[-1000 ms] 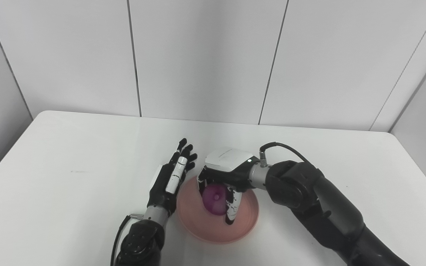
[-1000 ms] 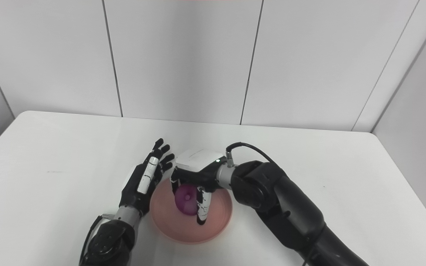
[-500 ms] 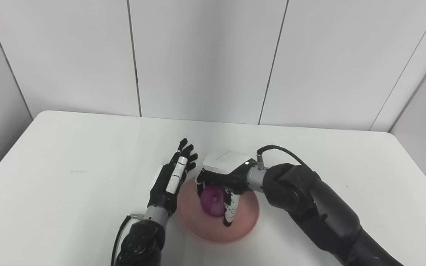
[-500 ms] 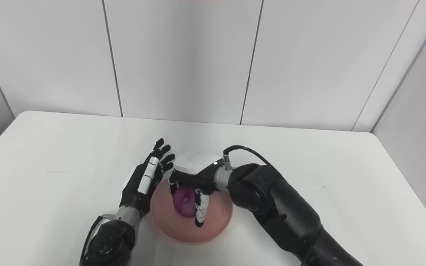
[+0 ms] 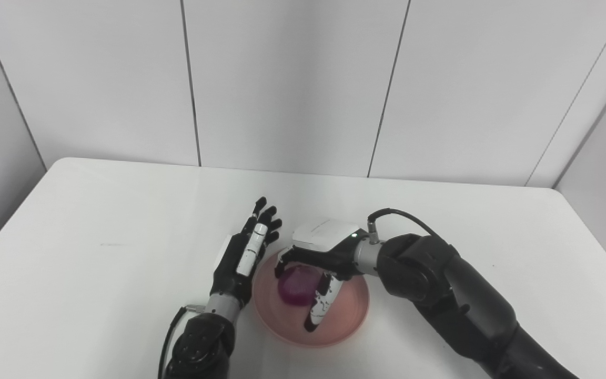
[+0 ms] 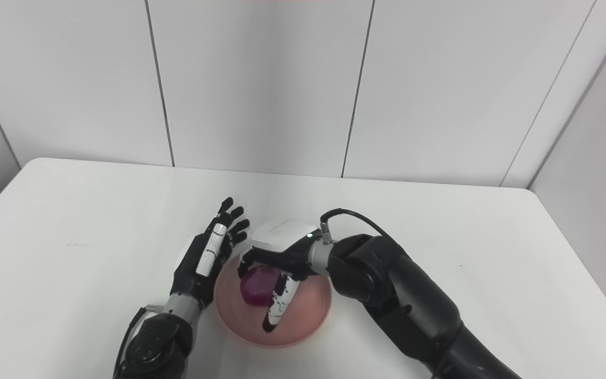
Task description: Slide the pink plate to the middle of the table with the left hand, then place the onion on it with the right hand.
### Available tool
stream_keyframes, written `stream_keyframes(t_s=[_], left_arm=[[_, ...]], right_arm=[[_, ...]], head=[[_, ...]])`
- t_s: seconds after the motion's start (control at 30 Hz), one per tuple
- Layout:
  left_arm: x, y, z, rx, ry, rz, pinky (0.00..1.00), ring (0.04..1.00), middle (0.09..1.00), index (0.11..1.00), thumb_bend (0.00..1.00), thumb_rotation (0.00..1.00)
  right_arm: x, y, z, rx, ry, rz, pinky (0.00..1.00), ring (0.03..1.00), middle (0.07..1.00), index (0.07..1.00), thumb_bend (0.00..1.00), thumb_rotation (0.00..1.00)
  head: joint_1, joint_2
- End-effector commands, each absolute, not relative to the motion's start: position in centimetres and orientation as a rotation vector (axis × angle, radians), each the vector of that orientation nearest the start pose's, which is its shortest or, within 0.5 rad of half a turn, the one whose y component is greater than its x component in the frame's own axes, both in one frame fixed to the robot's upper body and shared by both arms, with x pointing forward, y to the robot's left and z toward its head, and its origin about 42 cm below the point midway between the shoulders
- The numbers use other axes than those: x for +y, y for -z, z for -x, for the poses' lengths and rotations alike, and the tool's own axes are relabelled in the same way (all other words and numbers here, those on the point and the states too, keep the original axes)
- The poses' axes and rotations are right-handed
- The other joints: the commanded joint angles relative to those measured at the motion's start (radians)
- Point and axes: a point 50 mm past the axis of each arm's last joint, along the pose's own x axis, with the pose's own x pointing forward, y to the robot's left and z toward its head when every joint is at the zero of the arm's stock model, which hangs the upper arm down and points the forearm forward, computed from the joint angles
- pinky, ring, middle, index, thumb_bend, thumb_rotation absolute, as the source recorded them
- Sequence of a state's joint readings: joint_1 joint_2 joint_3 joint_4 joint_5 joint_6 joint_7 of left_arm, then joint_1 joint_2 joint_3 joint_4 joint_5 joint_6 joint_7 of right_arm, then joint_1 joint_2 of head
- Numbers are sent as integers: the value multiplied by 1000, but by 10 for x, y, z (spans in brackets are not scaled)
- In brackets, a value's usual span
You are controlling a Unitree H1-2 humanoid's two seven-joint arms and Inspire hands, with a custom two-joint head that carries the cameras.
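The pink plate (image 5: pixel 346 316) lies on the white table (image 5: pixel 98 252), near the front middle. The purple onion (image 5: pixel 293 286) rests on the plate's left half. My right hand (image 5: pixel 320 251) hovers over the onion with its fingers spread apart; the fingers arch over its far side and the thumb points down past its right side. My left hand (image 5: pixel 242 256) is open and flat, fingers pointing away from me, against the plate's left rim. The onion also shows in the right eye view (image 6: pixel 255 287).
White wall panels stand behind the table's far edge (image 5: pixel 303 173). A cable (image 5: pixel 403 215) loops over my right wrist. Nothing else stands on the table.
My right hand has spread its fingers and let go of the onion, which has dropped and shifted a little left on the plate. My left hand has not moved.
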State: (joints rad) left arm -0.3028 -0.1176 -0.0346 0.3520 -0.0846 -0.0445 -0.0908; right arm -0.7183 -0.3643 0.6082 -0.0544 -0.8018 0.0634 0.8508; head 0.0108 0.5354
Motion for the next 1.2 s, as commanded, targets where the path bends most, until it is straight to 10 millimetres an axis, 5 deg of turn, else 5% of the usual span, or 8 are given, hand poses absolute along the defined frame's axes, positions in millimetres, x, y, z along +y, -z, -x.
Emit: stream_keyframes(t_s=[0.0, 0.33, 0.73, 0.87, 1.0, 1.17], left_arm=[[123, -52, -341, 221, 205, 195, 923, 910, 962, 994, 670, 856], [127, -52, -343, 219, 206, 185, 922, 915, 965, 993, 670, 860], [129, -54, -345, 213, 208, 177, 926, 917, 966, 995, 646, 861], [130, -55, -345, 211, 208, 170, 915, 913, 967, 998, 650, 864], [131, -57, -346, 206, 210, 164, 915, 917, 969, 1000, 638, 872], [132, -53, -345, 210, 209, 180, 918, 915, 966, 993, 646, 854]], right_arm=[[-108, -294, -406, -372, -963, 1635, 759, 823, 826, 755, 1000, 398], [-111, -306, -410, -387, -947, 1595, 679, 796, 810, 743, 1000, 379], [-136, -359, -414, -482, -803, 1443, 645, 780, 799, 731, 1000, 313], [-150, -368, -420, -518, -723, 1316, 655, 776, 791, 741, 1000, 373], [-168, -369, -425, -539, -622, 1173, 650, 790, 817, 797, 934, 675], [-192, -355, -437, -489, -539, 972, 719, 836, 856, 834, 933, 845]], head=[[1, 1], [-11, -2], [-18, 0], [-17, 0], [-18, 0], [-21, 1]])
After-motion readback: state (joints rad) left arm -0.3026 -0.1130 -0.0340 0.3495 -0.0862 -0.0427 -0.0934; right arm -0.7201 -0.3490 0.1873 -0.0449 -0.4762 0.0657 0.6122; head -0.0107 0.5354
